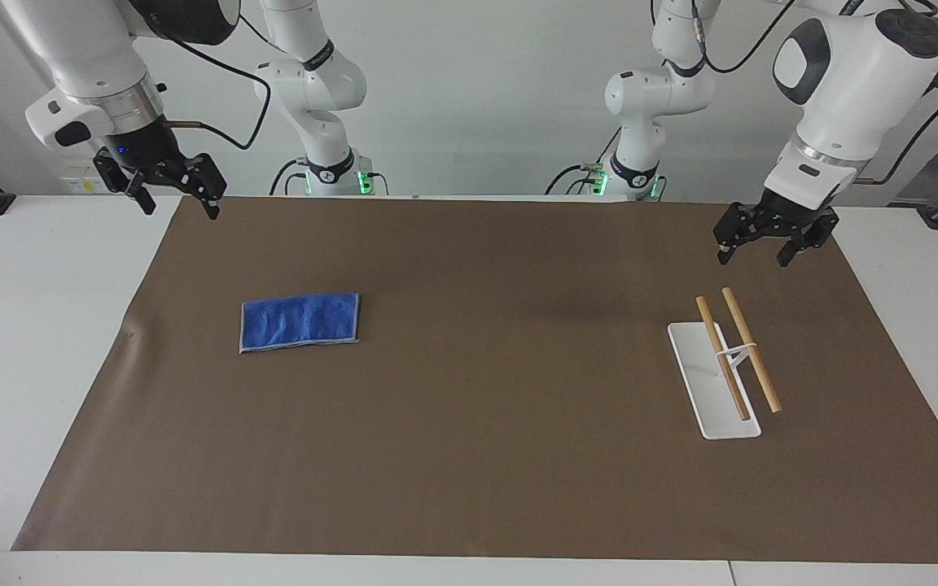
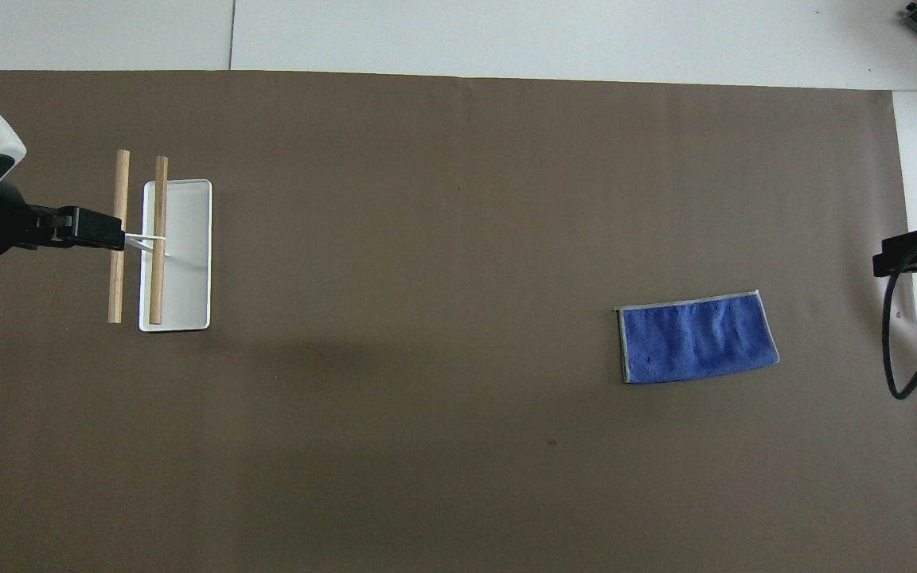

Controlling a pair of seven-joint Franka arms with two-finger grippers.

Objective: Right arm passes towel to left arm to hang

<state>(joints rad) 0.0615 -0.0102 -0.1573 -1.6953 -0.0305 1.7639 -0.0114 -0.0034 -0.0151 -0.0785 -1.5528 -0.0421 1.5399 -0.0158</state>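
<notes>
The towel (image 1: 300, 321) (image 2: 697, 338), a blue folded rectangle with pale grey edging, lies flat on the brown mat toward the right arm's end of the table. My right gripper (image 1: 179, 210) hangs open and empty over the mat's edge at that end, well apart from the towel. My left gripper (image 1: 753, 260) also hangs open and empty, over the mat beside the rack at the left arm's end. The rack (image 1: 728, 366) (image 2: 160, 243) is a white base plate carrying two parallel wooden bars on a thin white stand.
The brown mat (image 1: 485, 456) (image 2: 427, 239) covers most of the white table. A black cable (image 2: 900, 342) loops down from the right arm over the mat's edge.
</notes>
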